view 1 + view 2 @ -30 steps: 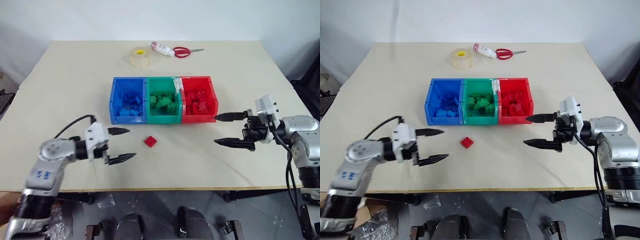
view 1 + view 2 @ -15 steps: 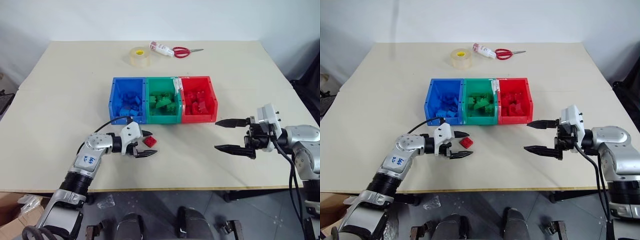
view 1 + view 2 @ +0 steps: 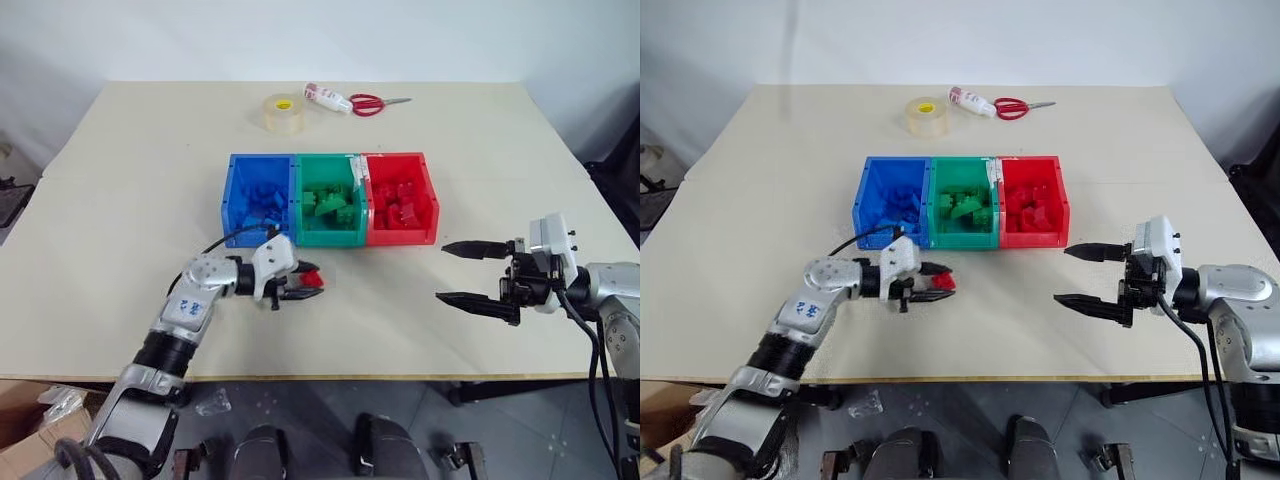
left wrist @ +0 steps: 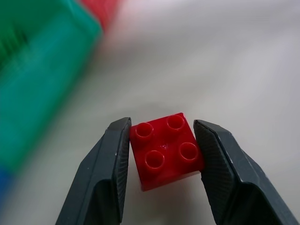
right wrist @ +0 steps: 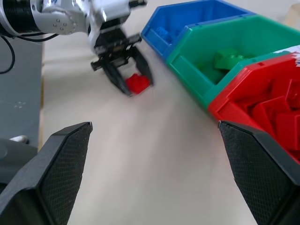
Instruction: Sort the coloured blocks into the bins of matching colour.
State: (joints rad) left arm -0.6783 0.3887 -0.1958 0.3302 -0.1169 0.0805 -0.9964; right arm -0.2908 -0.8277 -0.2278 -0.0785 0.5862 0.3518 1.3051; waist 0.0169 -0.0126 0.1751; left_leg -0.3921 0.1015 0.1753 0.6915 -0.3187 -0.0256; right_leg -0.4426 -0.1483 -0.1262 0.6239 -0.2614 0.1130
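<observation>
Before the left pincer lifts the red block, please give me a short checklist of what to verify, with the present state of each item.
1. Red block sits between the fingers of the left pincer: ok.
2. Both fingers touch the block's sides: ok, seen in the left wrist view.
3. Grip firm enough to lift: cannot tell.
4. Red bin open-topped with room for another block: ok.
5. Way from the block to the red bin free: ok; only the green bin stands nearby.
6. Right pincer open and apart from the bins: ok.
</observation>
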